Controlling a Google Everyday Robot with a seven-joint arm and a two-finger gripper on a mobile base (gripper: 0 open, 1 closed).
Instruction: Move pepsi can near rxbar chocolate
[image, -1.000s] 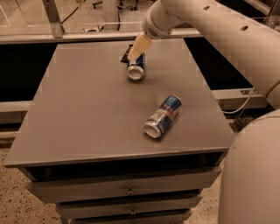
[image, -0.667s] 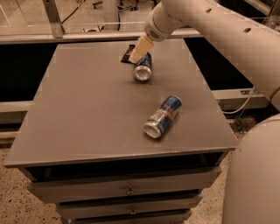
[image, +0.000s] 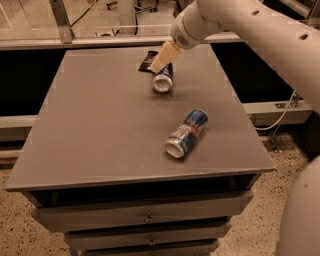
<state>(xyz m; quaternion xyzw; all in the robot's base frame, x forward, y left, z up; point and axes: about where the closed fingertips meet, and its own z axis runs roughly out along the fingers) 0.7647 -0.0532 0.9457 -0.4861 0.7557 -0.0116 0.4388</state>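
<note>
Tool (image: 159, 61) (beige, at end of white arm (image: 260, 30)) reaches down from upper right to the far-centre part of the bench (image: 90, 130), its tip at the far end of the pepsi can (image: 163, 81). Tool state: cannot tell whether apart, together or clamped on the can, since the view shows it as one beige shape meeting the can's dark body.

Pepsi can: lies on its side, silver top towards the camera, long axis approx. front-to-back. Rxbar chocolate (image: 145, 61): flat black wrapper just behind and left of the can, partly hidden by the tool. Can and bar are v. close, poss. touching; the contact point is hidden.

Slim blue-and-silver can (image: 186, 132): also on its side, nearer the front right, well apart from both task items and not involved. Drawers (image: 147, 217) sit below the bench top.

Step in hand (judgement): final placement. The can already appears to be beside the bar, so the task looks near-complete or complete.

Next move (judgement): withdraw up and back along the arm's line. A can on its side rolls easily, so any sideways brush on exit could send it away from the bar; a straight lift is safest.
</note>
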